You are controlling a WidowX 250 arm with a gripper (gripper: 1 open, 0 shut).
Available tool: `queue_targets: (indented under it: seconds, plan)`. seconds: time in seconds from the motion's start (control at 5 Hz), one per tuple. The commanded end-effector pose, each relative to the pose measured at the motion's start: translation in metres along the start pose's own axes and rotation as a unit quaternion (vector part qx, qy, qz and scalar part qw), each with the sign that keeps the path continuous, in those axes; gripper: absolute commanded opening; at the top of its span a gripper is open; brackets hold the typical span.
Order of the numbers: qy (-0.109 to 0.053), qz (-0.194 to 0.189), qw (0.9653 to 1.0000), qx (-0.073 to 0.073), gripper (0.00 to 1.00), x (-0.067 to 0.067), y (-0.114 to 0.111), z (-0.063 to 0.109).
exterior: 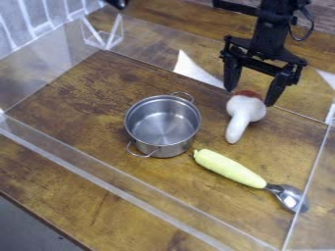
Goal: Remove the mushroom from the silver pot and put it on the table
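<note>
While silver pot (164, 125) sits empty — mushroom (241, 116) on table (92, 98) | claw (261, 84) open

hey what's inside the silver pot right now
Nothing shows inside the pot: its bare metal bottom is visible. The near wall covers a sliver of the floor, too little to hide much. The mushroom lies on the table beside it, below the open gripper.

Shiny polished metal on the silver pot (164, 125), mirror-bright inside. The table (78, 103) shows matt brown wood with dark grain. Clear glossy acrylic walls (53, 49), and a smooth plastic-looking mushroom (241, 117)
</note>
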State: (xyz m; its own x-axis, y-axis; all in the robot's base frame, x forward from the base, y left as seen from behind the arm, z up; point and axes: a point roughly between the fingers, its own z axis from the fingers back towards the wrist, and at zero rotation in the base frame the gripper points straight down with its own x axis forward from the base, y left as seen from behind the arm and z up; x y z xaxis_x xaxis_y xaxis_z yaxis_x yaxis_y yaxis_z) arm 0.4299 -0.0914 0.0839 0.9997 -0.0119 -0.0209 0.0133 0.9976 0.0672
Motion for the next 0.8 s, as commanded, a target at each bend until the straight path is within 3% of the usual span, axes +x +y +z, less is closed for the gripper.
queue_targets:
  seconds: [0.0,0.2,0.6]
  plan:
    - [-0.029,-0.003,0.9996,-0.007,1.00,0.004,0.020,0.031]
    - [-0.025,-0.019,0.9995,-0.007,1.00,0.002,0.030,0.038]
    - [-0.025,-0.008,0.9996,-0.007,1.00,-0.001,0.036,0.044]
